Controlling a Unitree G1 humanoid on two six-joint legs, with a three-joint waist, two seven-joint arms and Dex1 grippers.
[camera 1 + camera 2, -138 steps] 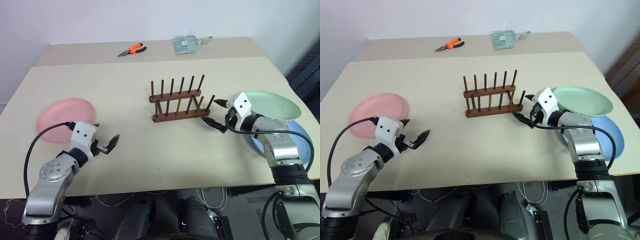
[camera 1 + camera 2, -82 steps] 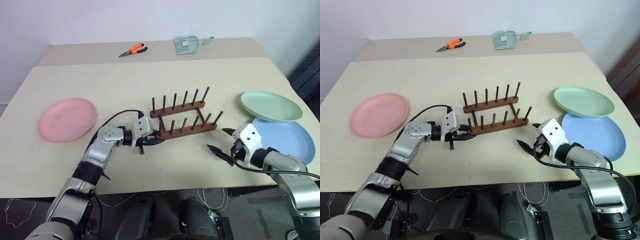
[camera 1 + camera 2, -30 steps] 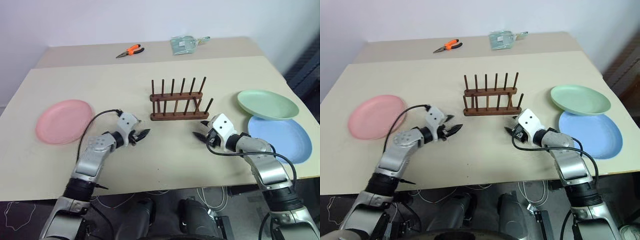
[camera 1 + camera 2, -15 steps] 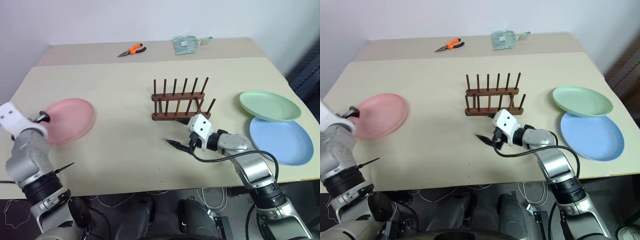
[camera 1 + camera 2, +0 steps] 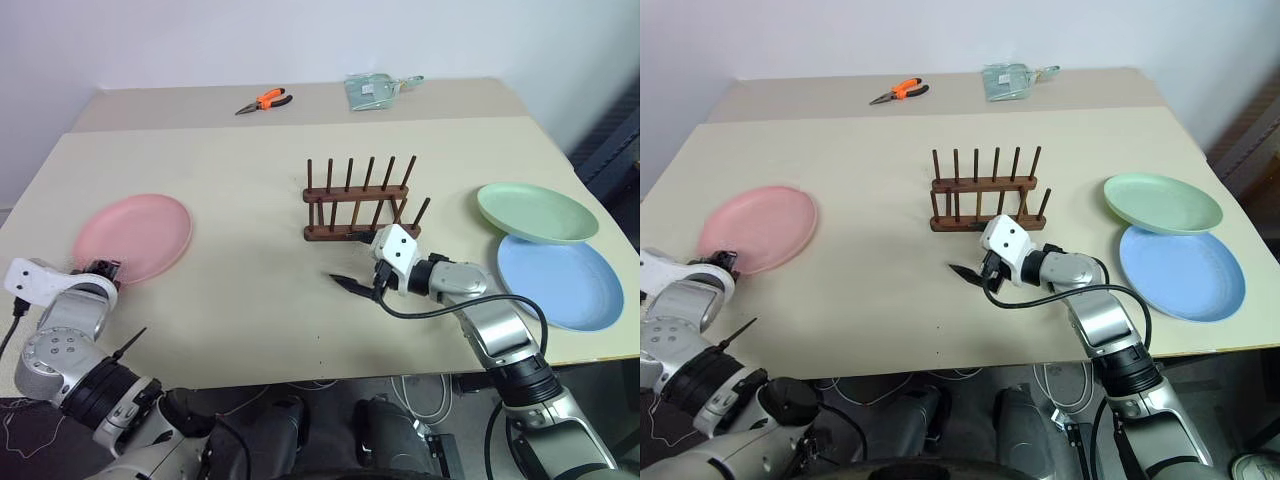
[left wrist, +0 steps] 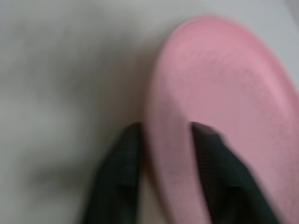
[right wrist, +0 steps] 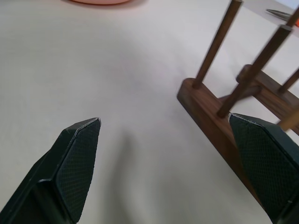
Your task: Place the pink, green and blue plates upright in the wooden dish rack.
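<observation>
The pink plate (image 5: 133, 236) lies flat at the table's left. My left gripper (image 5: 101, 268) is at its near rim; in the left wrist view its two black fingers (image 6: 119, 168) are on either side of that rim, closing on the pink plate (image 6: 224, 88). The wooden dish rack (image 5: 358, 200) stands upright and empty at mid-table. My right gripper (image 5: 350, 262) hovers open just in front of it, with the rack's end (image 7: 219, 109) ahead between its wide-spread fingers. The green plate (image 5: 535, 212) overlaps the blue plate (image 5: 558, 282) at the right.
Orange-handled pliers (image 5: 265, 100) and a clear plastic bag (image 5: 375, 88) lie at the table's far edge. The table's front edge (image 5: 300, 372) runs close below both arms.
My left arm has swung left from beside the rack to the pink plate and is closing on its near rim. The right gripper has slid left along the rack's front, staying open.
</observation>
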